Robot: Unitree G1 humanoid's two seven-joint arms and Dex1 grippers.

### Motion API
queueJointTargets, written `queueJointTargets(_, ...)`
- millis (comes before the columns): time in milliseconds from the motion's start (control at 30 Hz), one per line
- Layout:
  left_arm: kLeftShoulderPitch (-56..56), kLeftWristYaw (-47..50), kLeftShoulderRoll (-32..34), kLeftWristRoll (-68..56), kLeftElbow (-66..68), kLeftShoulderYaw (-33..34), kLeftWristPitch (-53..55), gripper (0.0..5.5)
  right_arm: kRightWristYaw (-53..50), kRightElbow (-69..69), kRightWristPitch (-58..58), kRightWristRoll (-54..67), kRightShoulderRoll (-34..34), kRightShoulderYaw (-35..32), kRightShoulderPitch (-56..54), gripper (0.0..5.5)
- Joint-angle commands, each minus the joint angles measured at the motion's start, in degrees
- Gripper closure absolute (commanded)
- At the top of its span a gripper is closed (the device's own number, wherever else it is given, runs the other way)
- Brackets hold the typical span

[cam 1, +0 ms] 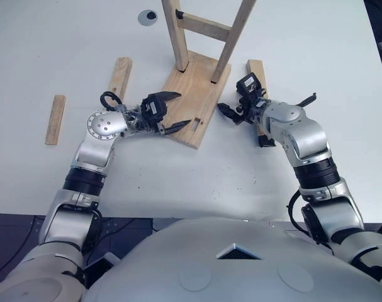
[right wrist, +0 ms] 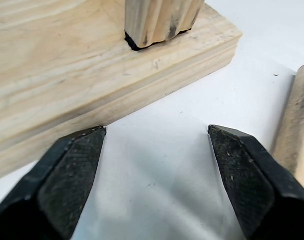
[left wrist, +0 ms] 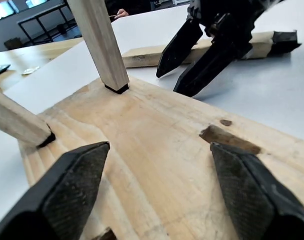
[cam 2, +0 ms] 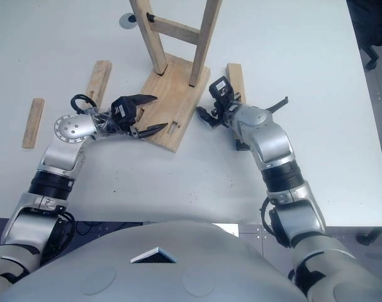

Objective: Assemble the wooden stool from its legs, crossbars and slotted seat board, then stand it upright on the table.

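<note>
The white table [cam 1: 316, 44] takes up the frame. At top centre of the head view lies the seat board [cam 1: 192, 88], flat, with two legs [cam 1: 177, 34] standing in its far slots and a crossbar [cam 1: 206, 26] joining them.

Three loose pieces lie flat around it. A long strip [cam 1: 120, 77] is to the upper left and a short block [cam 1: 55, 119] at the far left. Another strip [cam 1: 256, 68] lies just right of the board, partly under my right wrist.

My left gripper [cam 1: 184, 108] is at centre, its fingers spread wide over the board's left edge and near corner, holding nothing. My right gripper [right wrist: 157, 175] is right of centre, also spread and empty. It points down at the table in the gap between the board's right edge and that strip.

An unfilled slot [left wrist: 229, 140] shows near the board's front.

I judge all of this to be bare softwood: stiff, light, and rough enough for my ribbed pads [right wrist: 66, 175] to bite without slipping. The standing frame looks top-heavy and is held only by its fit in the slots, so lifting the board by one edge could lever it loose. I would steady the board across its thickness at the long edges. I would pinch the loose strips across their narrow width near the middle, since they lie flush on the table with little to get under.
</note>
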Motion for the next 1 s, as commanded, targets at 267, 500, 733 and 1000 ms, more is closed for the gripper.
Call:
queueJointTargets(267, -12.43, 9.04, 8.09, 11.79, 18.10, 5.73, -5.83, 1.78, 7.10, -5.06, -4.66, -5.72, -5.28, 2.32, -0.26, 1.74)
queueJointTargets(500, -6.03, 5.50, 8.49, 17.48, 19.00, -0.76, -14.99, 1.78, 6.96, -2.28, -6.01, -10.04, -3.84, 4.58, -1.14, 1.74)
queueJointTargets(733, 0.04, 4.41, 8.80, 15.66, 9.39, -1.22, -12.40, 1.78, 7.12, 1.38, -9.11, -13.36, -3.43, 4.96, -2.78, 1.74)
queueJointTargets(1000, 9.61, 11.07, 6.87, 0.04, -3.19, 13.65, -3.46, 1.78, 6.59, -0.97, -10.19, -12.13, -4.60, -1.50, -0.91, 1.74)
